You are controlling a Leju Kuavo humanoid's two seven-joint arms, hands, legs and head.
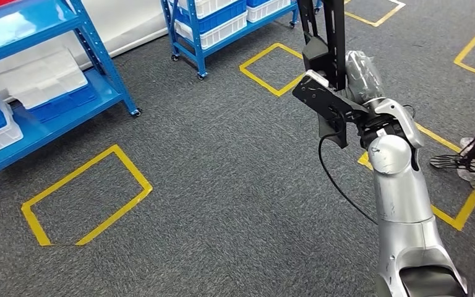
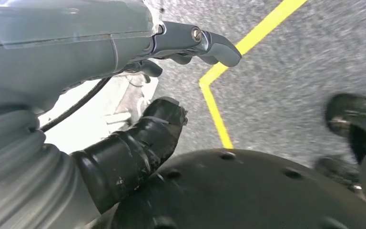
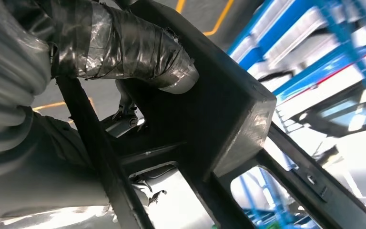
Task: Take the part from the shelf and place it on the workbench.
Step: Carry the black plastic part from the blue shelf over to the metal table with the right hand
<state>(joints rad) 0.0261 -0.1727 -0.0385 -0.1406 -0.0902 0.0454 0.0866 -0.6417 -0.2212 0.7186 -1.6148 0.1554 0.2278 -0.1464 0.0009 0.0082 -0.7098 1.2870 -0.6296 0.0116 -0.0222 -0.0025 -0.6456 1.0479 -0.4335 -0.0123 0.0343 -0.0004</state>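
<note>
The robot's silver, scuffed right arm (image 1: 402, 204) carries a thin black cable looping beside it and ends in a grey ribbed cover, while its left hand (image 2: 138, 95) shows a thick black-taped thumb and grey fingers with a small silver screw.

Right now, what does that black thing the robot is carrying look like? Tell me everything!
The black part is a dark, matte frame, plastic or painted metal by its look, built from a long straight bar and flat angular plates with open gaps between struts. The robot's right hand grips it, lifted above the grey carpet with the bar pointing away from the robot. In the right wrist view the thumb presses against a thick block of it. Its far end runs out of the picture.
</note>
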